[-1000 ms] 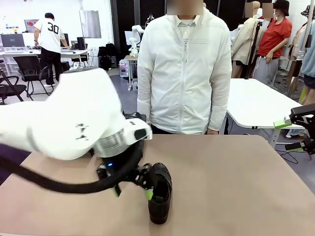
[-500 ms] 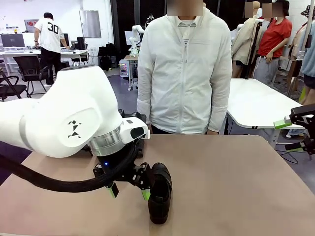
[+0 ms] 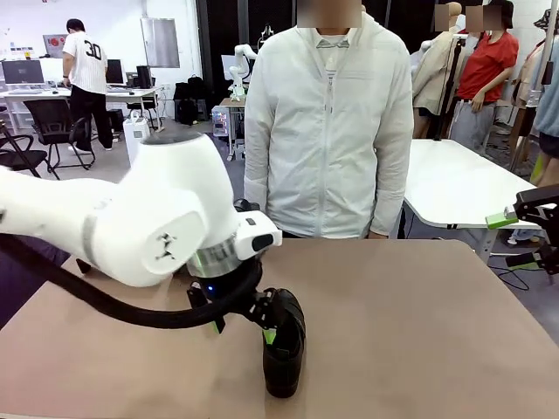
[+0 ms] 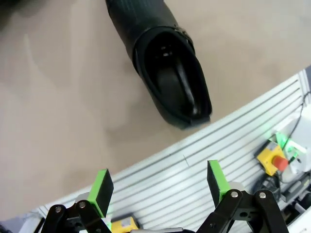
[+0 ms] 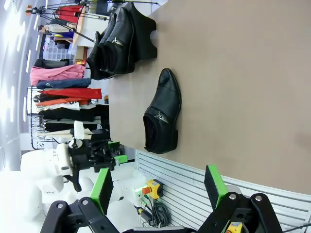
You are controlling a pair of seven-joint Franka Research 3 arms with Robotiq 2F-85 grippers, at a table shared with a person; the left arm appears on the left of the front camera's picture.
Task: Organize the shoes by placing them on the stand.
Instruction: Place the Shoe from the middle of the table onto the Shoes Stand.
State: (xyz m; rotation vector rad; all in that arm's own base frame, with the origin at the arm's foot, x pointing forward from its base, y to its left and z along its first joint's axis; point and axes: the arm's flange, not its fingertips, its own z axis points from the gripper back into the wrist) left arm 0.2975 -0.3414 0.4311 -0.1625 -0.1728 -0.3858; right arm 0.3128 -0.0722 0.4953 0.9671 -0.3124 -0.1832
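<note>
My left gripper (image 3: pixel 244 325) hangs fully open and empty beside a lone shoe (image 3: pixel 284 349) near the table (image 3: pixel 419 332)'s near edge, its toe pointing toward the far edge, long axis front-to-back.

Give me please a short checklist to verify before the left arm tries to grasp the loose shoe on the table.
1. Left gripper open: ok, green pads stand wide apart.
2. Shoe free on the table, nothing on it: ok.
3. Jaws around the shoe: not ok; in the left wrist view the shoe lies ahead of the fingertips.
4. Right gripper clear of the work: ok, open, off the table's edge.
5. Person's hands away from the shoe: ok, arms hang at the far side.
6. Free place on the stand: cannot tell.
</note>
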